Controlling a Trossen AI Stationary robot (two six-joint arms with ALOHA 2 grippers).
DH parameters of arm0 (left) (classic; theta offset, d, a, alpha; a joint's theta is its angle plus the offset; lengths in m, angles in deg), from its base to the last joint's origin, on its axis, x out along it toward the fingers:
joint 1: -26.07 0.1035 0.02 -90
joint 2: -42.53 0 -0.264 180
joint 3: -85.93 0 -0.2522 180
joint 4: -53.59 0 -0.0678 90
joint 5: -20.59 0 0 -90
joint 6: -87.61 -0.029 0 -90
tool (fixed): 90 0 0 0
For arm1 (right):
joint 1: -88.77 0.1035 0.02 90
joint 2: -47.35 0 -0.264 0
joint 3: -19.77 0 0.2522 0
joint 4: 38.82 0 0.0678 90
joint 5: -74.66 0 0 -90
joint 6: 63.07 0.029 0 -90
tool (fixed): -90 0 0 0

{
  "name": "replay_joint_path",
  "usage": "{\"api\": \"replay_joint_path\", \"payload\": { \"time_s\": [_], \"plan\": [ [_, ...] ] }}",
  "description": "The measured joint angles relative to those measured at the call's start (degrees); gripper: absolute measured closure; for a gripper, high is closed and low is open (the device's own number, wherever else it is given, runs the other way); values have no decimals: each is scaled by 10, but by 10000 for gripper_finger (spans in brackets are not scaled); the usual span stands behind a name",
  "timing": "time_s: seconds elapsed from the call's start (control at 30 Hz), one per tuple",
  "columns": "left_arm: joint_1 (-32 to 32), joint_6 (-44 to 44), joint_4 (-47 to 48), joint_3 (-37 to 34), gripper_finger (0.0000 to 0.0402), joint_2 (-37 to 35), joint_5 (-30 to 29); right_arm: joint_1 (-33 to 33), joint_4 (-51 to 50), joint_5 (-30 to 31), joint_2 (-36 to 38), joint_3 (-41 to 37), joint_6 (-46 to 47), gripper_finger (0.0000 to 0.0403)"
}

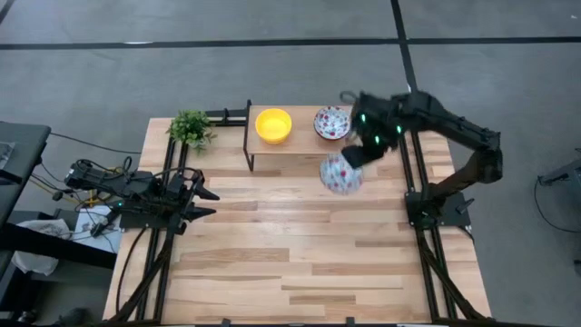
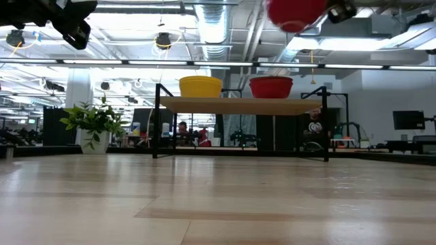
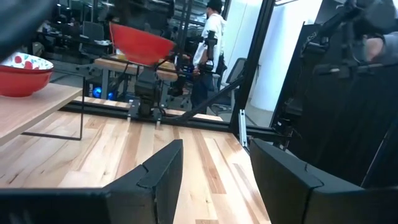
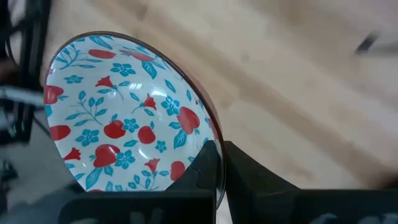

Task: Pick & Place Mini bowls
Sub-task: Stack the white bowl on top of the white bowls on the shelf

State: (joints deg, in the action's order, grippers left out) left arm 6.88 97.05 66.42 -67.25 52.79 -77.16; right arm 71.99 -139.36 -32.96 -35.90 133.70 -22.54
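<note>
My right gripper is shut on a mini bowl, white inside with red and blue flowers and red outside, high above the table in front of a small wooden shelf. On the shelf stand a yellow mini bowl and a second flowered mini bowl, each on its base. The low view shows the held bowl well above the two on the shelf. My left gripper waits open at the table's left edge, pointing level, with nothing between its fingers. My right gripper pinches the flowered bowl's rim, one finger inside the bowl and the other outside its wall. The fingers slant down from the far right. The bowl hangs tilted below them, its inside facing up and leftward, clear of table and shelf.
A small green plant stands at the far left corner, left of the shelf's black frame. Black rails run along both sides of the table. Bare wood lies across the middle and near part. A person stands in the room beyond.
</note>
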Motion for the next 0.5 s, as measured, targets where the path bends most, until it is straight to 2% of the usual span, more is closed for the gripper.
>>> {"api": "replay_joint_path", "payload": {
  "time_s": [0.27,0.4,0.5],
  "plan": [
    [0,0,-2,0,215,0,-1,-151,-33,-6,-92,125,-111,403],
    [0,0,-3,0,215,0,-1,-207,-32,-65,-144,198,-149,403],
    [0,-1,-4,0,215,0,-2,-235,-33,-81,-181,242,-169,403]
  ]
}}
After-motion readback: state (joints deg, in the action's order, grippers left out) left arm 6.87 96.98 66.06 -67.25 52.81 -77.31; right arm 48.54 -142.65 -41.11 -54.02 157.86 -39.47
